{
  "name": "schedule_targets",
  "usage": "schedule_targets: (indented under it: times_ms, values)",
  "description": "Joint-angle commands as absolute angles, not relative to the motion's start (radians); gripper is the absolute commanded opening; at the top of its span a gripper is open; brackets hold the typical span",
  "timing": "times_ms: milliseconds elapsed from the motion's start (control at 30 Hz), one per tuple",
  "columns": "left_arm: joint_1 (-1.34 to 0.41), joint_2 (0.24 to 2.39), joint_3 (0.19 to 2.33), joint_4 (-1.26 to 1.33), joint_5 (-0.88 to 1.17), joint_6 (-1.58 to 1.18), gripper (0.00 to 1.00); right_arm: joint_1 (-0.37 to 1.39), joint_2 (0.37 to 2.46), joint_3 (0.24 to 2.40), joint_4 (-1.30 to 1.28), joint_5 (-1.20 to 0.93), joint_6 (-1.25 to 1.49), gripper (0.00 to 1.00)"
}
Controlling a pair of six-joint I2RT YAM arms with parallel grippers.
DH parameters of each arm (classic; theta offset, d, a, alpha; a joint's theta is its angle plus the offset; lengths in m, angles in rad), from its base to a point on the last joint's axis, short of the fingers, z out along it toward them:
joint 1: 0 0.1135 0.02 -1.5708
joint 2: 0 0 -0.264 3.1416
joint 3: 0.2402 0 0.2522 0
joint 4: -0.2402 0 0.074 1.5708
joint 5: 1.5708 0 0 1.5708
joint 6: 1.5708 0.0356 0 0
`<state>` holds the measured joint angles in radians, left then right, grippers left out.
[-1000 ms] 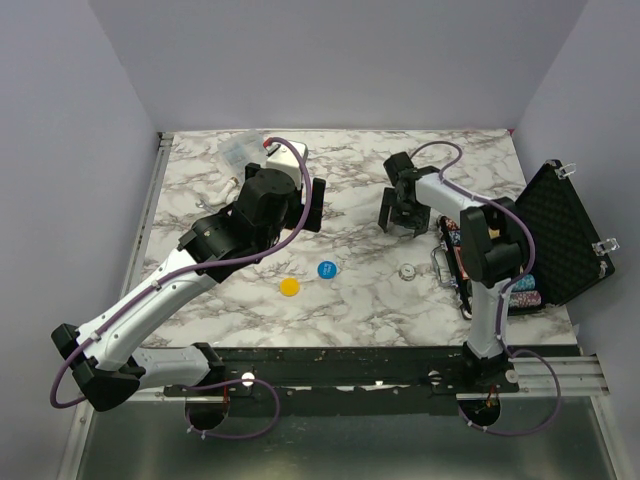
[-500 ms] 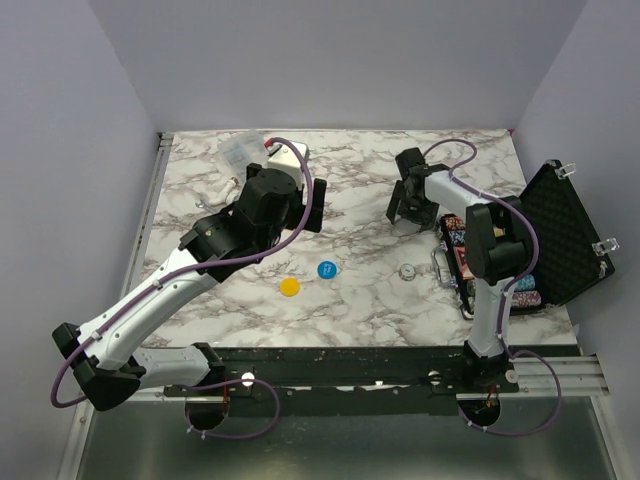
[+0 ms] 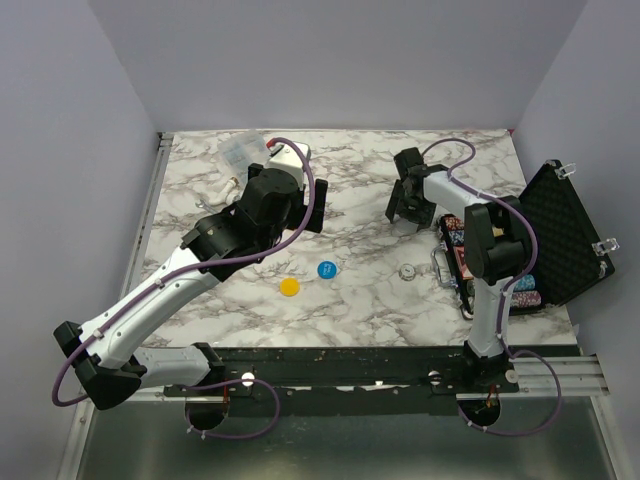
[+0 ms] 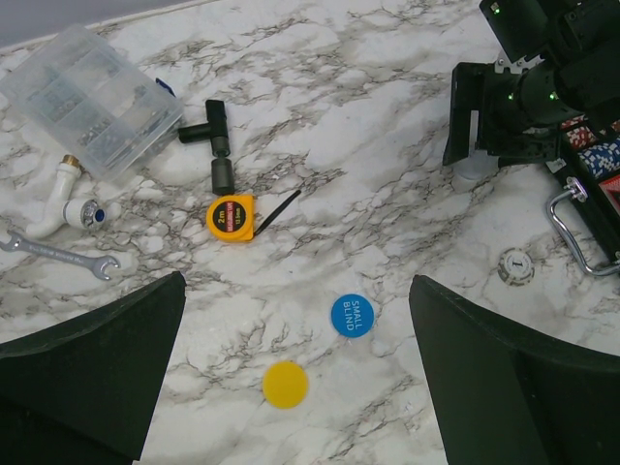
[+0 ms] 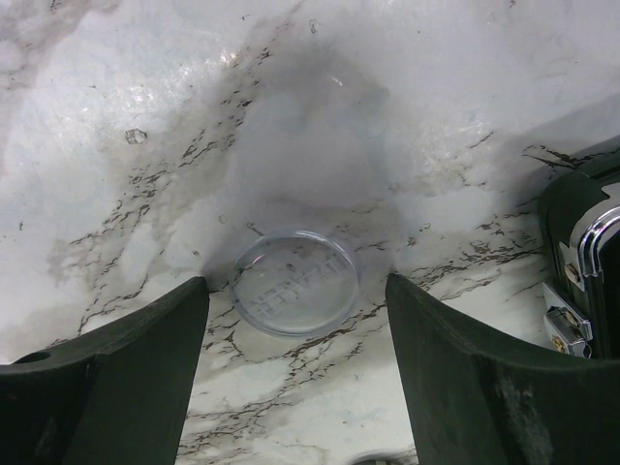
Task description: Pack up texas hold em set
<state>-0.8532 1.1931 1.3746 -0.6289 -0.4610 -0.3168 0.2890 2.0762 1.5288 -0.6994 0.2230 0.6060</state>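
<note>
Disc of clear plastic (image 5: 295,283) lies flat on the worktop (image 5: 145,87) just beside the open briefcase (image 3: 562,232), directly under the right pincer (image 3: 403,218), whose open jaws straddle it without touching. Round, it has no long axis; its embossed lettering is unreadable. Farther from the briefcase, a blue disc (image 4: 352,315) reads "SMALL BLIND". Left pincer (image 3: 317,206): wide open, empty.
</note>
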Motion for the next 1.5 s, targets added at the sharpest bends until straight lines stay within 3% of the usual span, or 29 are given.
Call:
schedule_targets:
  times_ms: [0,400,833,1467]
  values:
    - [-0.856,1.197,1.367,-0.611,-0.446,-0.307,0.99,0.301,2.136,1.521,-0.692,0.257,0.617,0.76]
    - [-0.856,1.209,1.373,-0.619,-0.429,-0.313,0.98,0.31,2.169,1.527,-0.715,0.313,0.613,0.7]
    - [-0.885,1.211,1.434,-0.675,-0.431,-0.331,0.98,0.31,2.156,1.502,-0.681,0.281,0.611,0.56]
    - [-0.881,1.129,1.322,-0.618,-0.491,-0.339,0.99,0.31,1.917,1.363,-0.593,0.267,0.606,0.14]
